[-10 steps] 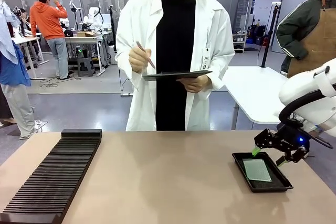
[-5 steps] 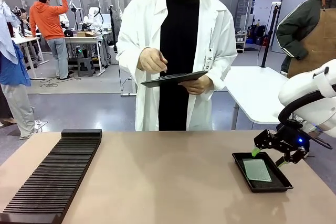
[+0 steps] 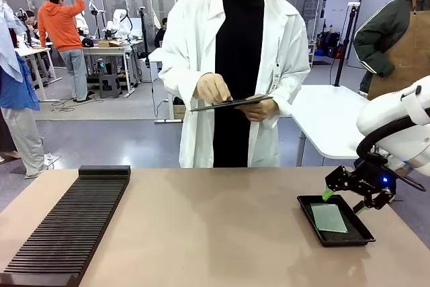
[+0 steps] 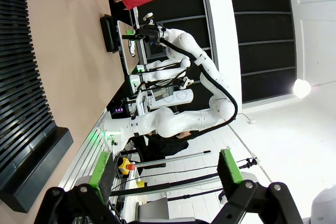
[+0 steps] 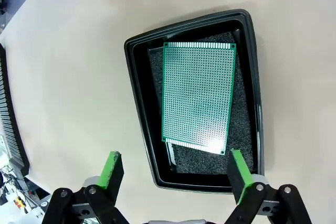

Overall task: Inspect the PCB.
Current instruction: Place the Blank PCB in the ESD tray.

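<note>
The PCB (image 5: 198, 96), a thin green perforated board, lies flat in a black tray (image 5: 137, 103) on the tan table. In the front view the same PCB (image 3: 328, 218) rests in the tray (image 3: 304, 204) at the right. My right gripper (image 3: 344, 199) hovers open just above the tray's far edge, nothing between its green pads (image 5: 111, 168). In its own wrist view the right gripper (image 5: 173, 174) straddles the tray's near end from above. My left gripper (image 4: 164, 169) is open and empty, pointing away over the table edge.
A long black slotted rack (image 3: 74, 220) lies on the table's left side. A person in a white coat stands at the far side holding a clipboard (image 3: 232, 103) with both hands. A second white table (image 3: 322, 115) stands behind.
The person has stepped to the right and lowered the clipboard, the writing hand now resting on it. Both arms stay still.
</note>
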You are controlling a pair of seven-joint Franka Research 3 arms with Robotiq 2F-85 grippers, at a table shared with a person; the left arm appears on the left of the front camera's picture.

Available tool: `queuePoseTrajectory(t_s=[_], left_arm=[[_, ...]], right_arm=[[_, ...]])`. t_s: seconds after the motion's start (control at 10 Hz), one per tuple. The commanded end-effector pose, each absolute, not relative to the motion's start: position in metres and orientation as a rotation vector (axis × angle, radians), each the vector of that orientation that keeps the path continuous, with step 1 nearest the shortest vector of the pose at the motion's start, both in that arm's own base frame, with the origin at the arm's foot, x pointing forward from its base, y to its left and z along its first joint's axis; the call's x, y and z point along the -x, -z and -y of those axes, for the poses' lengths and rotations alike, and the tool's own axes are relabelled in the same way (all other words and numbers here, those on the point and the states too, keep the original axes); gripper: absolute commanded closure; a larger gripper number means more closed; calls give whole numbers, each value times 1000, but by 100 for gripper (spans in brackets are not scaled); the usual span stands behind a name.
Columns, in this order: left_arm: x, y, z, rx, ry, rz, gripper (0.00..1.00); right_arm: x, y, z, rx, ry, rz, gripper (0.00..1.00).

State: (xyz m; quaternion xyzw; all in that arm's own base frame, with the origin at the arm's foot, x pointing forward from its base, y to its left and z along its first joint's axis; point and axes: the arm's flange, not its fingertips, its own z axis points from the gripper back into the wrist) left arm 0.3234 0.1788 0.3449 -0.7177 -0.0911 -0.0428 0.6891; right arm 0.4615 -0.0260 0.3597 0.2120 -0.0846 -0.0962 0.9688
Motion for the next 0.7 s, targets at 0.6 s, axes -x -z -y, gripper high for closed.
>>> queuePoseTrajectory(t_s=[0.6], left_arm=[[-325,-346,-178,1588,91,204,0]], right_arm=[[-358,-456,131,-986,35,44,0]])
